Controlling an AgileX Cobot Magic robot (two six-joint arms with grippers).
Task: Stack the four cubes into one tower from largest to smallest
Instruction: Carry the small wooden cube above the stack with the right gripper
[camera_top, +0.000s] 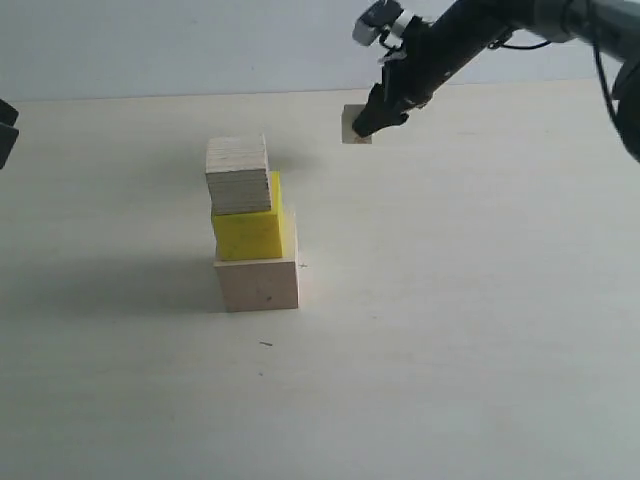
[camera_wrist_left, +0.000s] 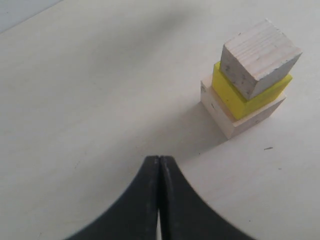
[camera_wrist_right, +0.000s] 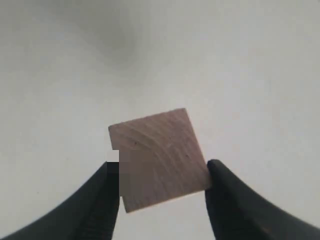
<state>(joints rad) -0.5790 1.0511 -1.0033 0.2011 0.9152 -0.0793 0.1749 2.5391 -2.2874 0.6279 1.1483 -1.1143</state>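
Three cubes stand stacked left of the middle: a big pale wood cube (camera_top: 258, 284) at the bottom, a yellow cube (camera_top: 250, 232) on it, and a layered-edge wood cube (camera_top: 238, 175) on top. The left wrist view shows the same stack (camera_wrist_left: 260, 57) some way beyond my left gripper (camera_wrist_left: 159, 159), which is shut on nothing. The smallest wood cube (camera_top: 352, 124) is at the far side of the table. My right gripper (camera_top: 372, 122) is shut on it, one finger against each side of the cube (camera_wrist_right: 159, 157). I cannot tell whether it is still resting on the table.
The pale tabletop (camera_top: 450, 330) stretches all round the stack. A small dark speck (camera_top: 265, 344) lies in front of the stack. Part of the left arm (camera_top: 6, 130) shows at the left edge.
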